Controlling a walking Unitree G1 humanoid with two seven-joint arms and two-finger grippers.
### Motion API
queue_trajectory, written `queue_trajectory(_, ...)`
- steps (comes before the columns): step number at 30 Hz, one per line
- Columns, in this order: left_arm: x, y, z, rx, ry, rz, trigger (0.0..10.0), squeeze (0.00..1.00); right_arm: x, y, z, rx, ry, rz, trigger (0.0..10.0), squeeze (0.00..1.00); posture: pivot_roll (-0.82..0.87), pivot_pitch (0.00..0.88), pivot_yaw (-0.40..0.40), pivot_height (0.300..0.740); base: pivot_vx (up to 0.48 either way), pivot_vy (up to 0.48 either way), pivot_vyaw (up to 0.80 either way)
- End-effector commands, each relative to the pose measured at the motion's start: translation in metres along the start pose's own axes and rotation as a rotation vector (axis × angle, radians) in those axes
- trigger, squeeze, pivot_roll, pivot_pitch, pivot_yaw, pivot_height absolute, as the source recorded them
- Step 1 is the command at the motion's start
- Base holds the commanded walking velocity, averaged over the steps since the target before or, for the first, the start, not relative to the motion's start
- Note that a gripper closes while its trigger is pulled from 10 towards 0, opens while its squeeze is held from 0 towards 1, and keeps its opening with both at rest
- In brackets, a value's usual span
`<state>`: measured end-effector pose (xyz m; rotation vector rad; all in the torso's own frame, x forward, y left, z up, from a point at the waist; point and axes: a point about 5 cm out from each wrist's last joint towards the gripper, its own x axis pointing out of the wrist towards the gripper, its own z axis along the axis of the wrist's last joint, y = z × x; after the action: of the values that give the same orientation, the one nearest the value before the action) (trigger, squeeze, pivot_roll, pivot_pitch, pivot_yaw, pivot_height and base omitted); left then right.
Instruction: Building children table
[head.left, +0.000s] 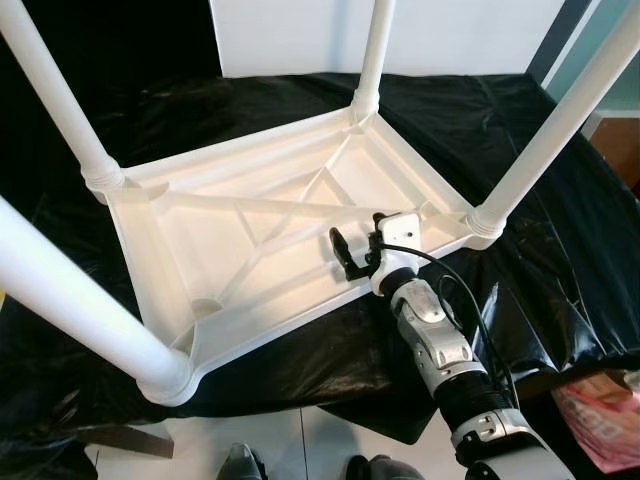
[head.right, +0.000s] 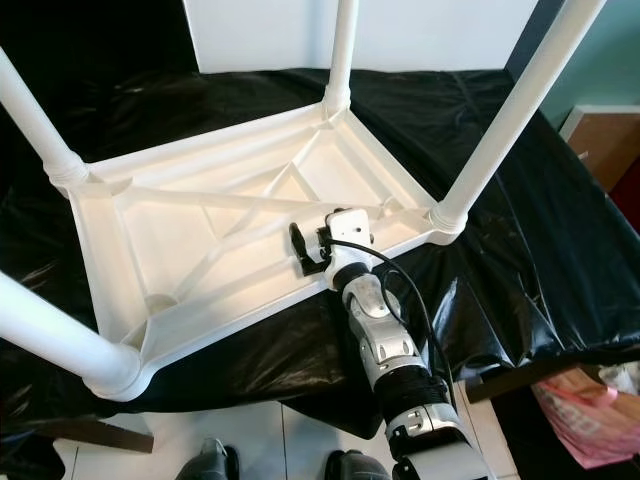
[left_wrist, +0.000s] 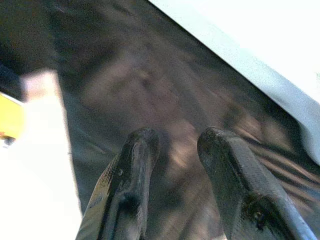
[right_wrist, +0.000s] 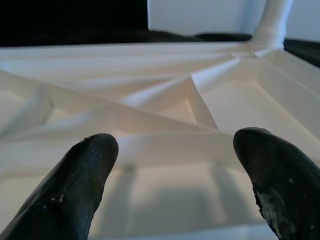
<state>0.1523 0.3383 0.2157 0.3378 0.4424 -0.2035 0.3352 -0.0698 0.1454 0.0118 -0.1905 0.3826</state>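
I see the white children's table (head.left: 250, 240) lying upside down on a black sheet (head.left: 500, 130), four legs (head.left: 545, 130) standing up. My right gripper (head.left: 358, 250) hovers over its near rim, fingers spread wide. My left gripper (left_wrist: 175, 165) moves quickly, empty, fingers narrowly parted.

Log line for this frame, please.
table: upside down on black sheet, four legs fitted | right gripper: open, over near rim | left gripper: open, holding nothing

Table (head.left: 200, 240) w/ legs: plain white. Sheet (head.left: 520, 170) under it: glossy black. Bag (head.left: 605, 415) at 4 o'clock: pink.
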Motion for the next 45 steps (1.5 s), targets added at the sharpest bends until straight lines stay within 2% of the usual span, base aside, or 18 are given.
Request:
queue_trajectory(1,0.009,0.004,-0.003,0.011,0.001,0.007,10.0,0.0,-0.002,-0.002,-0.005,-0.006,0.017,-0.003,10.0,0.0,0.21,0.126,-0.094,0.74,0.0,0.0,0.0)
queue_trajectory(2,0.028,0.013,0.002,-0.009,-0.057,0.053,10.0,0.0,-0.003,-0.005,-0.008,-0.03,0.036,-0.031,10.0,0.0,0.2,0.108,-0.1,0.74,0.0,0.0,0.0)
queue_trajectory(3,0.028,0.013,0.002,-0.009,-0.057,0.053,10.0,0.0,-0.003,-0.005,-0.008,-0.03,0.036,-0.031,10.0,0.0,0.2,0.108,-0.1,0.74,0.0,0.0,0.0)
queue_trajectory(4,0.043,0.018,0.008,-0.02,-0.095,0.082,10.0,0.0,-0.003,-0.007,-0.01,-0.048,0.049,-0.051,10.0,0.0,0.2,0.108,-0.1,0.74,0.0,0.0,0.0)
queue_trajectory(5,0.043,0.018,0.008,-0.02,-0.095,0.082,10.0,0.0,-0.003,-0.007,-0.01,-0.048,0.049,-0.051,10.0,0.0,0.2,0.108,-0.1,0.74,0.0,0.0,0.0)
queue_trajectory(7,0.067,0.021,0.018,-0.042,-0.166,0.117,10.0,0.0,-0.004,-0.013,-0.011,-0.083,0.062,-0.093,10.0,0.0,0.17,0.099,-0.099,0.74,0.0,0.0,0.0)
queue_trajectory(8,0.067,0.021,0.018,-0.042,-0.166,0.117,10.0,0.0,-0.004,-0.013,-0.011,-0.083,0.062,-0.093,10.0,0.0,0.17,0.099,-0.099,0.74,0.0,0.0,0.0)
queue_trajectory(14,0.114,0.022,0.048,-0.099,-0.345,0.171,10.0,0.0,-0.011,-0.026,-0.011,-0.135,0.059,-0.189,10.0,0.0,0.13,0.088,-0.093,0.74,0.0,0.0,0.0)
queue_trajectory(15,0.114,0.022,0.048,-0.099,-0.345,0.171,10.0,0.0,-0.011,-0.026,-0.011,-0.135,0.059,-0.189,10.0,0.0,0.13,0.088,-0.093,0.74,0.0,0.0,0.0)
queue_trajectory(20,0.148,0.013,0.076,-0.172,-0.478,0.133,10.0,0.0,-0.023,-0.04,-0.013,-0.165,0.062,-0.286,10.0,0.0,0.07,0.078,-0.079,0.74,0.0,0.0,0.0)
queue_trajectory(22,0.148,0.013,0.076,-0.172,-0.478,0.133,10.0,0.0,-0.023,-0.04,-0.013,-0.165,0.062,-0.286,10.0,0.0,0.07,0.078,-0.079,0.74,0.0,0.0,0.0)
queue_trajectory(25,0.168,0.001,0.092,-0.2,-0.532,0.104,10.0,0.0,-0.034,-0.052,-0.013,-0.178,0.066,-0.387,10.0,0.0,0.02,0.07,-0.059,0.74,0.0,0.0,0.0)
queue_trajectory(26,0.168,0.001,0.092,-0.2,-0.532,0.104,10.0,0.0,-0.034,-0.052,-0.013,-0.178,0.066,-0.387,10.0,0.0,0.02,0.07,-0.059,0.74,0.0,0.0,0.0)
queue_trajectory(33,0.199,-0.032,0.119,-0.204,-0.595,-0.03,10.0,0.0,-0.06,-0.071,-0.011,-0.195,0.064,-0.564,10.0,0.0,-0.06,0.071,-0.017,0.74,0.0,0.0,0.0)
queue_trajectory(38,0.207,-0.05,0.131,-0.208,-0.64,-0.136,10.0,0.0,-0.077,-0.077,-0.01,-0.213,0.069,-0.65,10.0,0.0,-0.1,0.078,0.003,0.74,0.0,0.0,0.0)
queue_trajectory(40,0.207,-0.05,0.131,-0.208,-0.64,-0.136,10.0,0.0,-0.077,-0.077,-0.01,-0.213,0.069,-0.65,10.0,0.0,-0.1,0.078,0.003,0.74,0.0,0.0,0.0)
queue_trajectory(43,0.212,-0.07,0.139,-0.208,-0.673,-0.257,10.0,0.0,-0.1,-0.083,-0.015,-0.219,0.116,-0.762,10.0,0.0,-0.13,0.09,0.023,0.74,0.0,0.0,0.0)
queue_trajectory(45,0.212,-0.07,0.139,-0.208,-0.673,-0.257,10.0,0.0,-0.1,-0.083,-0.015,-0.219,0.116,-0.762,10.0,0.0,-0.13,0.09,0.023,0.74,0.0,0.0,0.0)
